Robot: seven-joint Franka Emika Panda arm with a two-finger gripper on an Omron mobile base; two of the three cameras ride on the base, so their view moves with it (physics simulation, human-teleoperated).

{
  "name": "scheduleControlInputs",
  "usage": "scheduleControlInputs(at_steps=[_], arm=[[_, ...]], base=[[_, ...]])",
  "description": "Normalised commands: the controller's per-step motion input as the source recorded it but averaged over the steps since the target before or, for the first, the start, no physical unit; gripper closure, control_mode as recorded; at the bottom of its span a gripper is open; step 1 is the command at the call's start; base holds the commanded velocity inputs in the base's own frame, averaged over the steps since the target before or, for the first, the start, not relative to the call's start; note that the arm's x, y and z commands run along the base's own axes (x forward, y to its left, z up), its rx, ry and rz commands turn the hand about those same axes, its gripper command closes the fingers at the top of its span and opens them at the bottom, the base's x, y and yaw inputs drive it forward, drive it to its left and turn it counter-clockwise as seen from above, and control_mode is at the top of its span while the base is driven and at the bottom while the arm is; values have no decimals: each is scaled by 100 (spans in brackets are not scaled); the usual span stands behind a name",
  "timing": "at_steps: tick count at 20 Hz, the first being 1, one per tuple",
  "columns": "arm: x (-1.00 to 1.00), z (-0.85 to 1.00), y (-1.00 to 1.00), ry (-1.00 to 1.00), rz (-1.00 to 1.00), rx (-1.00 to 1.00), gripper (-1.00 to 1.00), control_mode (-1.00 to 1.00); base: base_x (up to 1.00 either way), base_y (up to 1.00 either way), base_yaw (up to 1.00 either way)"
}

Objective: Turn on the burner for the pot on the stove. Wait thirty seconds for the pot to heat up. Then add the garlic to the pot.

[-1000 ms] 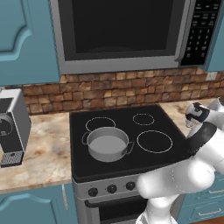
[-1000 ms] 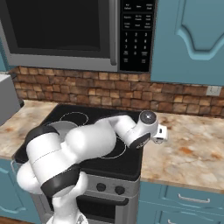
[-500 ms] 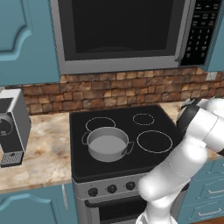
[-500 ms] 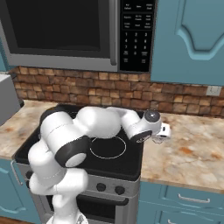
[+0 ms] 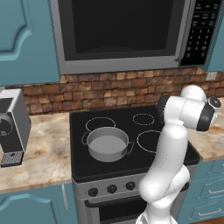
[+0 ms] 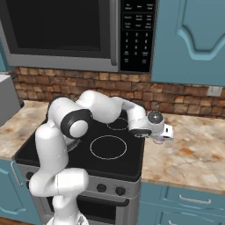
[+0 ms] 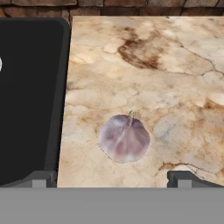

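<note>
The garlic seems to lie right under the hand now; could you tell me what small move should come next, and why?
Probably lower the open gripper straight down: the garlic lies on the counter beside the stove, roughly centred between the spread fingertips and not yet touched.

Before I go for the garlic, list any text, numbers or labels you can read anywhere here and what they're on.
Only the microwave's number keys can be read here.
Microwave keypad: the digits 1–9 and 0 on the black panel; the smaller labels above them are too blurred to read.
Stove knobs: no markings I can make out.
Coffee machine: no lettering that I can make out.
Garlic, pot and counter: no text.
</note>
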Motion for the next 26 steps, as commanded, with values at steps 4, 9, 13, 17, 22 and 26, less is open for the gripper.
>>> scheduleControlInputs(at_steps=[4, 9, 13, 17, 22, 26], arm=[[10, -23, -40, 0, 0, 7, -100, -100], [18, -26, -27, 3, 0, 6, -100, -100], [28, -15, 0, 0, 0, 0, -100, -100], [14, -8, 0, -1, 0, 0, -100, -100], [5, 0, 24, -2, -2, 0, -100, -100], [0, 0, 37, -2, -3, -1, -100, -100]], base=[[0, 0, 0], [0, 0, 0], [0, 0, 0], [0, 0, 0], [0, 0, 0], [0, 0, 0]])
